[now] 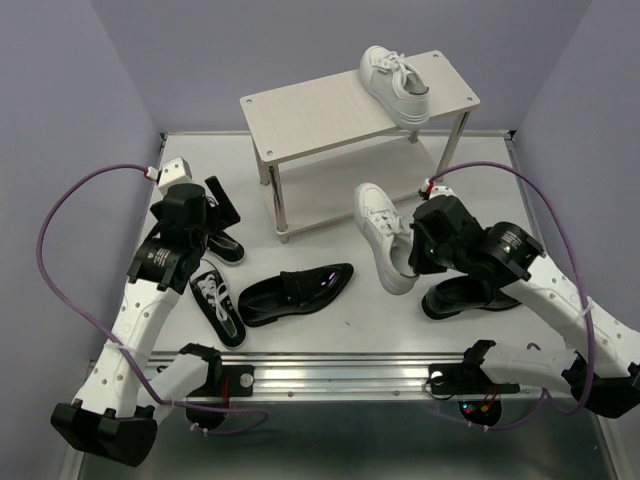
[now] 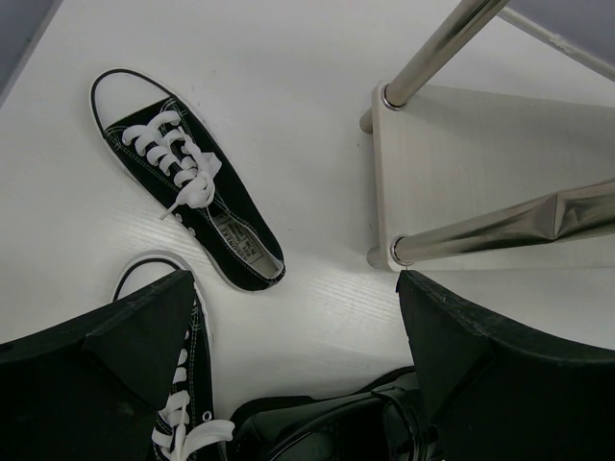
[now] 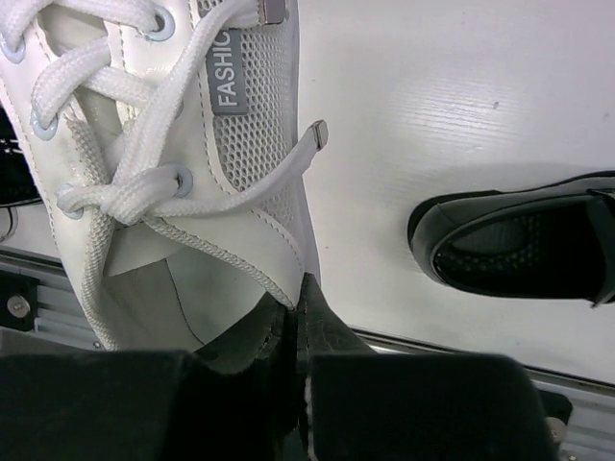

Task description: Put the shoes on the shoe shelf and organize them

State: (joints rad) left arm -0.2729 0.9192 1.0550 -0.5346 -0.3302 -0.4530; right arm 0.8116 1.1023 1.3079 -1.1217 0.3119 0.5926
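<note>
Where the counter [image 1: 380, 322] lies closest to the arm bases, one glossy black loafer [image 1: 295, 293] rests on its sole near the middle. A small black canvas sneaker [image 1: 217, 307] lies just to its left, and the second loafer [image 1: 465, 297] lies to the right, partly under the right arm. Just beyond that loafer, the right tool [image 3: 298, 300] is pinched tight on the heel rim of a white sneaker [image 1: 383, 233], whose toe points toward the shelf; I cannot tell whether this shoe touches the counter. Across from it, the left tool [image 2: 293, 288] hangs above the counter with its fingers spread apart, gripping nothing, near the heel of the second canvas sneaker [image 2: 187, 192]. Farthest back stands the shoe shelf [image 1: 320, 115], and the other white sneaker [image 1: 397, 85] sits at the right end of its top board.
</note>
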